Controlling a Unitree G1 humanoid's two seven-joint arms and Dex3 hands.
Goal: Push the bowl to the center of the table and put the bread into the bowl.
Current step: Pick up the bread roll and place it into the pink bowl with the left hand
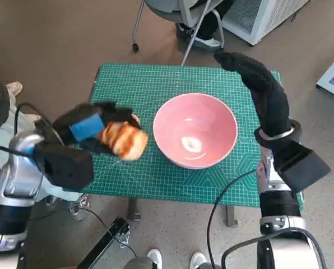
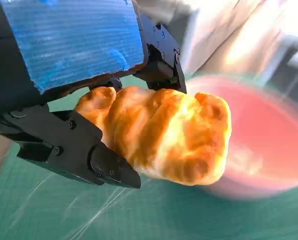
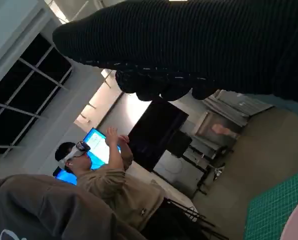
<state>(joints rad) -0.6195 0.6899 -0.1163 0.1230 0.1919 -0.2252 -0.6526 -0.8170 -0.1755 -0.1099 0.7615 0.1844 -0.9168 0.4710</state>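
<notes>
The left hand [image 1: 94, 130], black with blue tape over its back, holds the golden-brown twisted bread [image 1: 124, 140] between its fingers. In the left wrist view the black fingers [image 2: 79, 150] close around one end of the bread [image 2: 164, 135], and the other end stands free toward the bowl. The hand and the bread are above the green cutting mat [image 1: 139, 89] that covers the counter, just beside the left side of the round pink bowl [image 1: 195, 130]. The bread is not inside the bowl; its free end is near the rim.

The pink bowl stands upright near the middle of the mat, and nothing lies in it. In the left wrist view the bowl [image 2: 269, 140] appears blurred behind the bread.

The right hand [image 1: 256, 78], in the black knitted glove, is raised over the far right part of the counter, apart from the bowl. Its fingers are stretched out and hold nothing.

In the right wrist view a person [image 3: 109, 175] with a headset sits with both hands raised.
</notes>
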